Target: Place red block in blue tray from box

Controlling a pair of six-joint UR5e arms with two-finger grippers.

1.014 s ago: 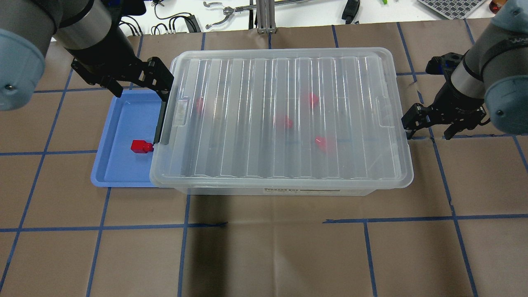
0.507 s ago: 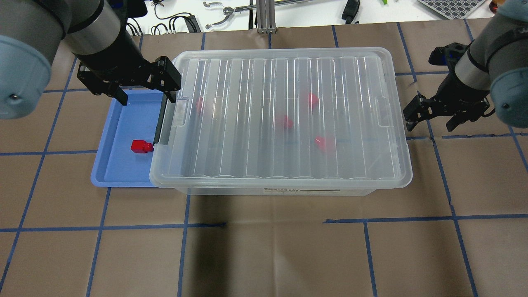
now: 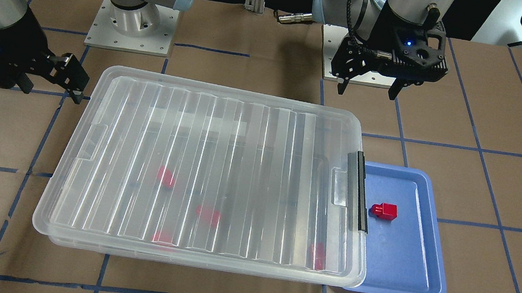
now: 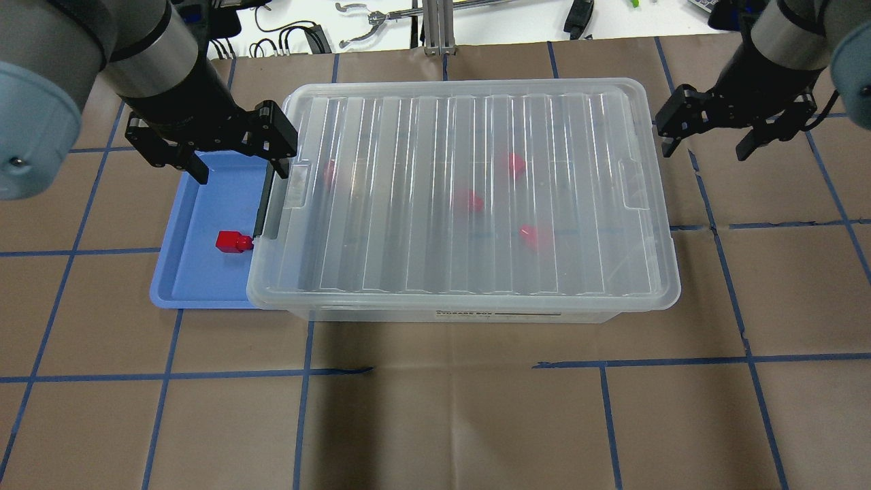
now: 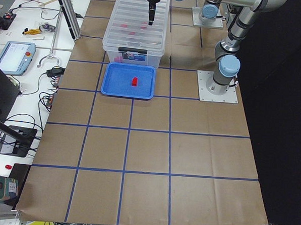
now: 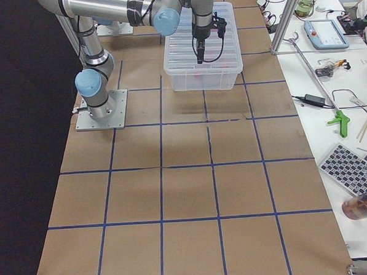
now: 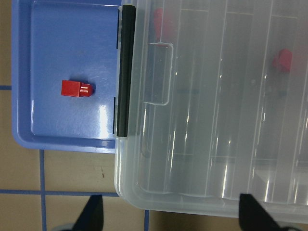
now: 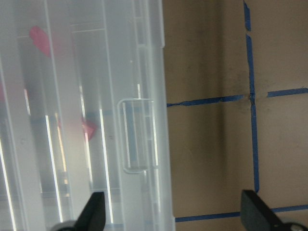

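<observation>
One red block (image 4: 232,241) lies in the blue tray (image 4: 197,204), next to the box's black clip bar (image 4: 264,204). It also shows in the front view (image 3: 384,210) and the left wrist view (image 7: 77,88). The clear box (image 4: 463,92) has its ribbed lid on, and several red blocks (image 4: 468,200) show blurred through it. The box overlaps the tray's right edge. My left gripper (image 4: 243,173) is open and empty above the tray's far end and the box's corner. My right gripper (image 4: 704,151) is open and empty, raised beside the box's far right corner.
The brown table carries a blue tape grid. The arm bases (image 3: 132,28) stand behind the box in the front view. Tools and cables (image 4: 367,20) lie on the white bench past the table's far edge.
My right gripper has moved away from the box's right side toward the far edge of the table. My left gripper has shifted a little and turned. The block in the tray has not moved.
</observation>
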